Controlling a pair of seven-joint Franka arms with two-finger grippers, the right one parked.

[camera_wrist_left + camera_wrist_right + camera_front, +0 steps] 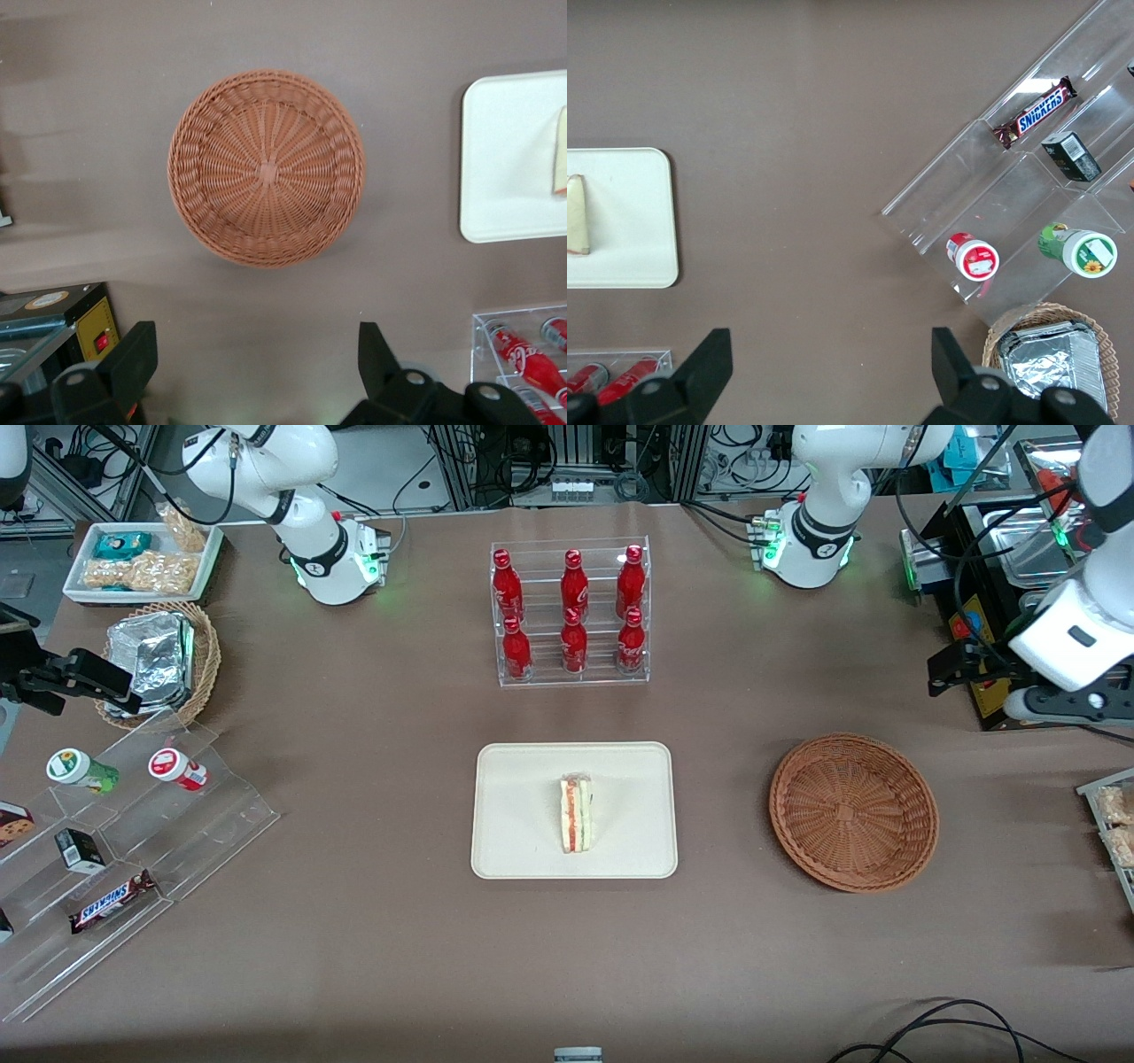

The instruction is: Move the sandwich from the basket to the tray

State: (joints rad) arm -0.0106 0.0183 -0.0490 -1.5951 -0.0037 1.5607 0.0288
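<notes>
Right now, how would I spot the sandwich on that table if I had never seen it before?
Find the clear rack of red bottles in the middle of the table; nearer the front camera lies a cream tray. The sandwich sits on it, a small pale wedge with red and green filling stripes, the only thing there. The brown basket beside the tray is empty, and the open claw hovers above that basket.

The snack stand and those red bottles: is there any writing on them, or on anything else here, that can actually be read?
"SNICKERS": on the brown candy bar lying on the clear stepped stand.
Red bottles in the clear rack: white script, too small to read.
Two lidded cups and the dark box on the stand: labels unreadable.
Sandwich, tray, basket: no text.
The gripper, open, hangs above the table beside the basket: unmarked.
</notes>
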